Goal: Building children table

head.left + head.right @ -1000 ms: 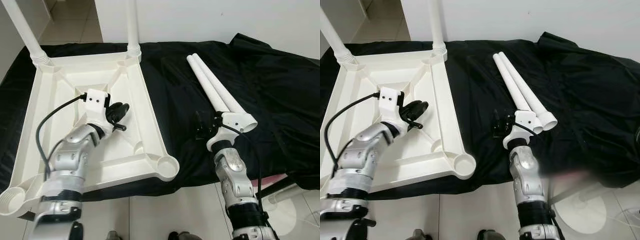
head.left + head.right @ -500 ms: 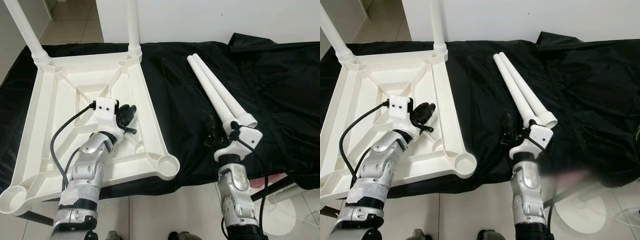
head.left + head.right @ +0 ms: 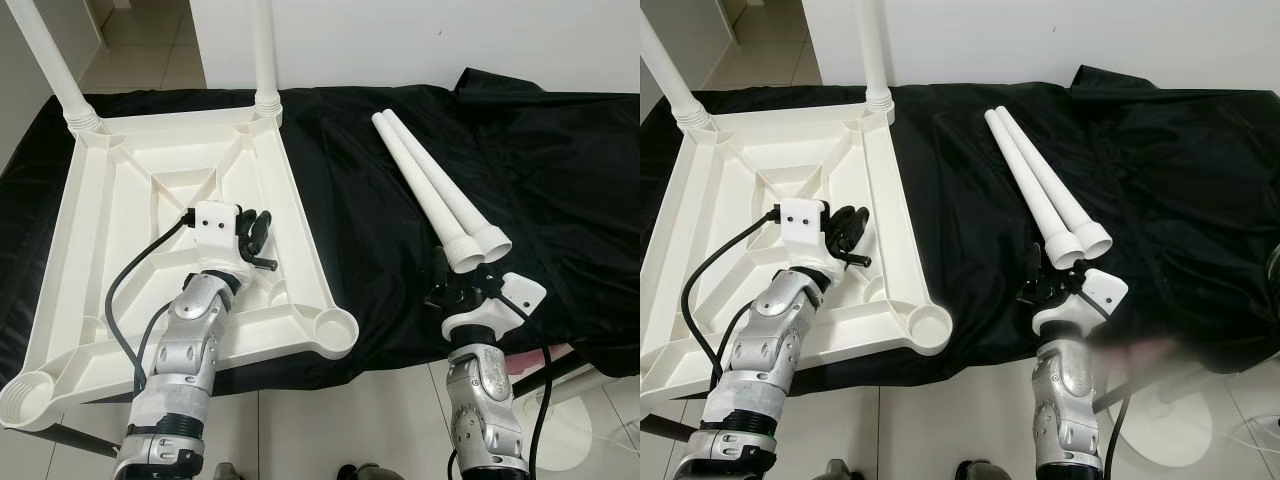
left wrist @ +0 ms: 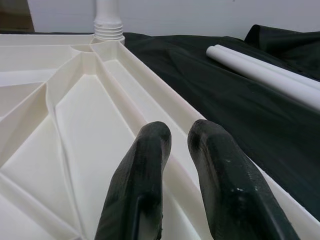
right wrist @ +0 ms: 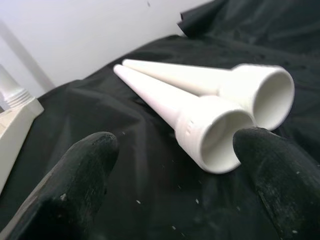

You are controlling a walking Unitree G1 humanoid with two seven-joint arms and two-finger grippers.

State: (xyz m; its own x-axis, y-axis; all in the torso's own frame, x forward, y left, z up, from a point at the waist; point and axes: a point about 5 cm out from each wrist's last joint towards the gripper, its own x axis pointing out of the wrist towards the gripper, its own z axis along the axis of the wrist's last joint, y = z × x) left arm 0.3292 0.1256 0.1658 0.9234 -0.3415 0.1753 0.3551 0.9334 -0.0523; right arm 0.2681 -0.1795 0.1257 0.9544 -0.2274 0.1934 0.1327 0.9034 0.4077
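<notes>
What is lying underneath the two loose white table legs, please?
The two loose legs lie side by side on a crumpled black cloth, near the open right gripper. The cloth hides whatever surface supports them.

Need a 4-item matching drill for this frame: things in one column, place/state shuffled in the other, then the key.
1. left gripper
2. right gripper
3. loose legs
4. tabletop

A. upside down, two legs fitted
B. open, at the legs' wide ends
C. side by side on black cloth
D. fingers nearly together, above the tabletop's underside

Pairs: 1-D, 2-B, 3-C, 4-A
</notes>
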